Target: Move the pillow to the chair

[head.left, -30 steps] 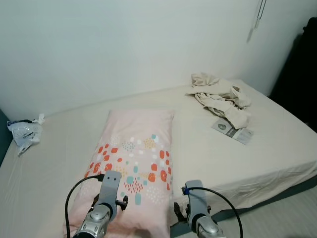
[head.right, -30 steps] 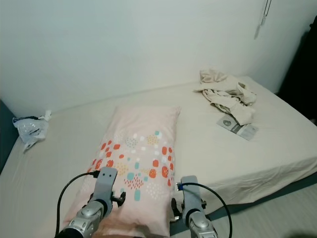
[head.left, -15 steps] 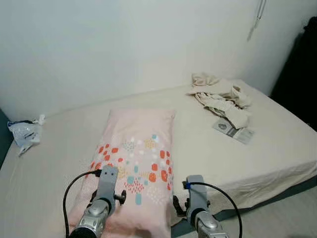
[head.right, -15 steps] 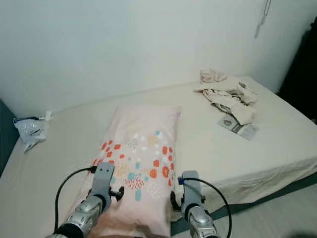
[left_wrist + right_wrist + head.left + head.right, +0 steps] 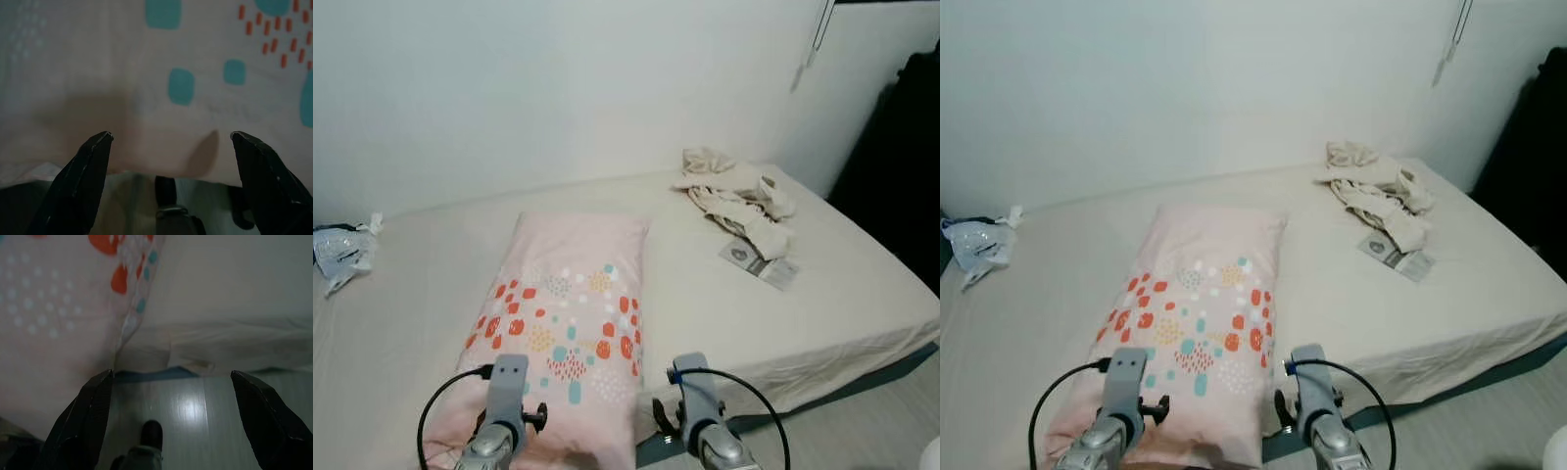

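A pale pink pillow (image 5: 563, 313) printed with orange and teal dots lies lengthwise on the cream bed (image 5: 862, 304), its near end at the bed's front edge. My left arm (image 5: 501, 406) reaches over that near end. In the left wrist view my left gripper (image 5: 171, 139) is open, its fingers (image 5: 85, 171) spread just above the pillow cloth (image 5: 195, 98). My right arm (image 5: 690, 401) is beside the pillow's near right corner. In the right wrist view my right gripper (image 5: 171, 374) is open over the bed's edge and the floor (image 5: 195, 411), with the pillow corner (image 5: 58, 333) at one side.
Crumpled beige clothes (image 5: 729, 191) and a flat printed packet (image 5: 759, 262) lie on the bed's far right. A plastic bag (image 5: 337, 253) sits at the far left edge. A dark mass (image 5: 901, 166) stands right of the bed. Grey wood floor (image 5: 862, 431) runs along the front.
The camera has shifted, so the whole scene sits differently. My left arm now shows lower in the picture, at the pillow's near end. The pillow lies where it was.
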`<state>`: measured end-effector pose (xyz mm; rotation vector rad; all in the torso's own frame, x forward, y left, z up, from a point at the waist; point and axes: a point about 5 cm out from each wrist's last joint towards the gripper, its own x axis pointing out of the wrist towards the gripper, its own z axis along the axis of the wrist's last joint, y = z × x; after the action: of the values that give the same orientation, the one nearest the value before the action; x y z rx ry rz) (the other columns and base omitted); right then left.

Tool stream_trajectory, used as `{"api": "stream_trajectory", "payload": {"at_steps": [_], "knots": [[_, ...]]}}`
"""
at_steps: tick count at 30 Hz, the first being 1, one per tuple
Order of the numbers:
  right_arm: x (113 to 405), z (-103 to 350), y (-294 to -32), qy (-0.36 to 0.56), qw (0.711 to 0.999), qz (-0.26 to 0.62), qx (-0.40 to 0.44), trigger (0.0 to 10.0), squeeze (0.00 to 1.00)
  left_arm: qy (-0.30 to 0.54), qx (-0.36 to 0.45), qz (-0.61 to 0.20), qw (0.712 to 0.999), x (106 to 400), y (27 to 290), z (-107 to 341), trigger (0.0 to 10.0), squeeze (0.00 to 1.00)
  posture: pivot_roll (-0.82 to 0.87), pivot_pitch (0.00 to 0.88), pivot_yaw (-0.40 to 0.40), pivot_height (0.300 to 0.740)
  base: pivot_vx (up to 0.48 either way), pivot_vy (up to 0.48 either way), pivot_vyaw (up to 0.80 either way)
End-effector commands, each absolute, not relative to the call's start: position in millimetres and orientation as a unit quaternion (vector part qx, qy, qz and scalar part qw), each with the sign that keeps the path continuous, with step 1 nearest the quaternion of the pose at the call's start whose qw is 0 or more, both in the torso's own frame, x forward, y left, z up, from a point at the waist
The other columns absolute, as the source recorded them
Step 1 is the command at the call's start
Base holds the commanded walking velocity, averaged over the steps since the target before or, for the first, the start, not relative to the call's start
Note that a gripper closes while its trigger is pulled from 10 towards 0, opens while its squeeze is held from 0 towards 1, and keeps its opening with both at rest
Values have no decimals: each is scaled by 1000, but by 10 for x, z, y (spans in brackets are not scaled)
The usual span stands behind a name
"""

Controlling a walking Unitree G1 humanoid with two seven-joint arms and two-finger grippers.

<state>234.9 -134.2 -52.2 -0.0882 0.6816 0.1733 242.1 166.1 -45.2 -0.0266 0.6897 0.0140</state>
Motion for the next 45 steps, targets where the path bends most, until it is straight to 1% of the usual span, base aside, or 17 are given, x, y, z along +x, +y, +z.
{"api": "stream_trajectory", "payload": {"at_steps": [1, 2, 5, 9, 10, 12, 14, 16, 19, 21, 22, 24, 26, 29, 32, 40, 45], "knots": [[2394, -487, -1330, 323, 943, 77, -34, 10000, 0, 356, 14, -43, 933, 2357, 1512, -507, 10000, 0, -129, 72, 17, 740, 0, 0, 0], [2447, -439, -1332, 306, 948, 80, -40, 10000, 0, 358, 36, -69, 931, 2331, 1448, -522, 10000, 0, -130, 72, 18, 740, 0, 0, 0], [2486, -404, -1339, 295, 950, 88, -53, 10000, 0, 358, 50, -82, 929, 2310, 1447, -531, 10000, 0, -124, 82, -3, 740, 0, 0, 0], [2438, -452, -1380, 314, 945, 80, -43, 10000, 0, 352, 48, -63, 933, 2302, 1534, -526, 10000, 0, -81, 69, -42, 740, 0, 0, 0], [2414, -473, -1402, 321, 943, 76, -40, 10000, 0, 348, 47, -50, 935, 2302, 1570, -520, 10000, 0, -52, 58, -68, 740, 0, 0, 0], [2389, -494, -1421, 328, 941, 71, -39, 10000, 0, 342, 42, -33, 938, 2307, 1617, -508, 10000, 0, -45, 54, -74, 740, 0, 0, 0], [2313, -551, -1424, 344, 935, 72, -46, 10000, 0, 333, 17, 7, 943, 2319, 1713, -486, 10000, 0, -44, 39, -65, 740, 0, 0, 0], [2261, -587, -1401, 352, 933, 69, -41, 10000, 0, 334, 4, 18, 942, 2334, 1727, -479, 10000, 0, -52, 38, -37, 740, 0, 0, 0], [2302, -552, -1356, 337, 940, 51, -18, 10000, 0, 347, 48, -49, 935, 2336, 1572, -500, 10000, 0, -64, 27, 4, 740, 0, 0, 0], [2321, -537, -1350, 332, 942, 49, -17, 10000, 0, 348, 61, -65, 933, 2328, 1540, -508, 10000, 0, -64, 27, 4, 740, 0, 0, 0], [2350, -514, -1356, 324, 945, 46, -24, 10000, 0, 347, 94, -92, 928, 2302, 1513, -522, 10000, 0, -64, 7, 5, 740, 0, 0, 0], [2341, -522, -1358, 326, 944, 48, -34, 10000, 0, 347, 100, -90, 928, 2280, 1530, -534, 10000, 0, -55, 0, -9, 740, 0, 0, 0], [2350, -500, -1358, 311, 948, 50, -36, 10000, 0, 339, 105, -54, 934, 2266, 1641, -522, 10000, 0, -37, 0, -19, 740, 0, 0, 0], [2340, -502, -1353, 309, 950, 45, -25, 10000, 0, 330, 72, -15, 941, 2260, 1727, -500, 10000, 0, -19, 0, -30, 740, 0, 0, 0], [2300, -519, -1346, 307, 951, 43, -20, 10000, 0, 327, 64, -5, 943, 2194, 1771, -512, 10000, 0, -26, 0, -21, 740, 0, 0, 0], [2255, -533, -1366, 300, 953, 34, -18, 10000, 0, 326, 48, -5, 944, 2119, 1692, -554, 10000, 0, -55, 0, 14, 740, 0, 0, 0], [2289, -494, -1391, 282, 959, 33, -22, 10000, 0, 316, 16, 24, 948, 2163, 1706, -518, 10000, 0, -66, 0, 18, 740, 0, 0, 0]]}}
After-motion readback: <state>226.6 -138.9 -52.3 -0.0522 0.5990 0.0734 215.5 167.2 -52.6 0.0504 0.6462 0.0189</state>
